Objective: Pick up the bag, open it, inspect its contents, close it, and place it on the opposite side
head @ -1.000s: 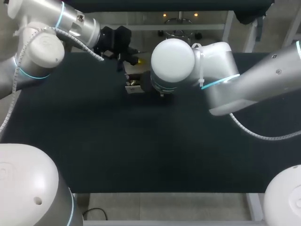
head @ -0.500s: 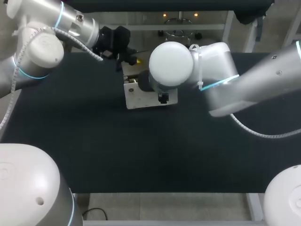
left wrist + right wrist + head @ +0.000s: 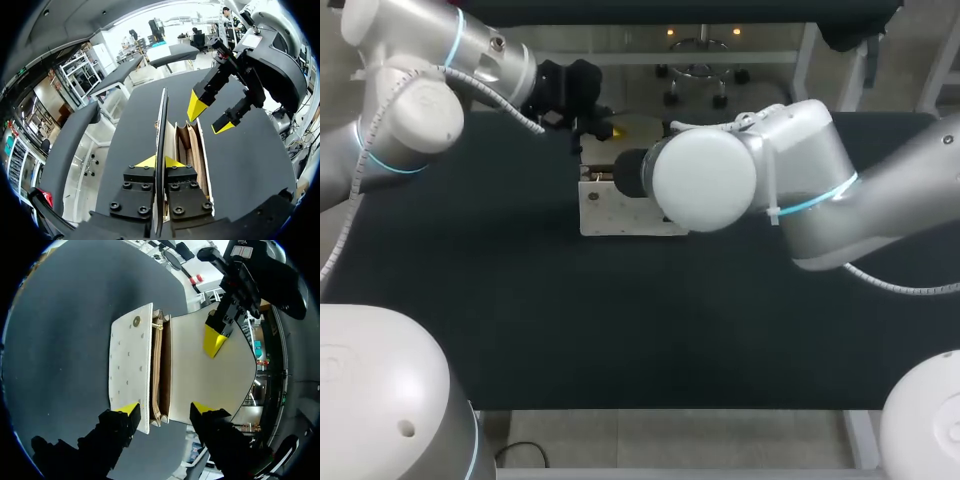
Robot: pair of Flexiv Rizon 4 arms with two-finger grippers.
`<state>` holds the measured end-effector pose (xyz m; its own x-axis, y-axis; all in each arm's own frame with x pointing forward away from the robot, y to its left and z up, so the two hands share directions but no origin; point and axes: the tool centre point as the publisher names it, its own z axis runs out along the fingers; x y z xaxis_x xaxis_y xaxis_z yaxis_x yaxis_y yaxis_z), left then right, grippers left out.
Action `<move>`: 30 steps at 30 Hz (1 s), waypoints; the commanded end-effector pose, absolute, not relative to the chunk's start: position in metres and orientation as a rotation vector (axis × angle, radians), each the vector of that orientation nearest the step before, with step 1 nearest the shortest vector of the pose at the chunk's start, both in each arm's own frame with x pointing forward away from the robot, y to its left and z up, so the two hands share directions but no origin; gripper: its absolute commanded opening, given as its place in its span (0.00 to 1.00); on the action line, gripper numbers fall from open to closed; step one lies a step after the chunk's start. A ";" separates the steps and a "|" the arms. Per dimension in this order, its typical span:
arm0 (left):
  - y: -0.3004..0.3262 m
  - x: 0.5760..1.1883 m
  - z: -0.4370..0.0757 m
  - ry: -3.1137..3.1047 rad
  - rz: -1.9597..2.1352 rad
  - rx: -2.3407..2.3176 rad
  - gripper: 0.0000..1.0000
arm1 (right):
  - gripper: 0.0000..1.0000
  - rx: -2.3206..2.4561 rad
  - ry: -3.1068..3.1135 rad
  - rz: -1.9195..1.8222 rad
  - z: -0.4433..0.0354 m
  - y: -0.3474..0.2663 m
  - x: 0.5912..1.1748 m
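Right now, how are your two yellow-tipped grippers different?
The left gripper is shut, pinching the cream bag's flap; the right gripper is open, holding nothing. The left one reaches in at the flap's edge; the right one is over the bag's open pockets. Both have yellow fingertips.

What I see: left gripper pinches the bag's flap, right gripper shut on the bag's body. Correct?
No: the right gripper is open over the bag, not shut on it, per the right wrist view. The left gripper does pinch the flap.
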<state>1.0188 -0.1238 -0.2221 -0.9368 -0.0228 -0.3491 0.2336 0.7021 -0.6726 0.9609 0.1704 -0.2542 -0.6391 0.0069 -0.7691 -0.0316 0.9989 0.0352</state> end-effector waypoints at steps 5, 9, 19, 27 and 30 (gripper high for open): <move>-0.125 1.014 -0.220 2.568 -1.097 0.166 0.00 | 0.00 -0.020 2.240 0.071 -0.251 0.166 0.960; -0.126 1.009 -0.216 2.555 -1.104 0.188 0.00 | 0.00 -0.012 2.246 0.065 -0.255 0.168 0.969; -0.128 1.000 -0.213 2.537 -1.113 0.209 0.00 | 0.00 0.010 2.274 0.045 -0.267 0.171 0.993; -0.127 1.001 -0.213 2.528 -1.120 0.201 0.00 | 0.00 0.011 2.304 0.046 -0.279 0.170 0.995; -0.127 1.003 -0.214 2.532 -1.123 0.185 0.00 | 0.00 0.011 2.308 0.047 -0.280 0.170 0.992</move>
<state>1.0024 -0.1263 -0.2130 -0.9257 -0.0217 -0.3776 0.2648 0.6757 -0.6880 0.9933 0.1699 -0.2793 -0.6744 0.0236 -0.7380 -0.0066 0.9993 0.0380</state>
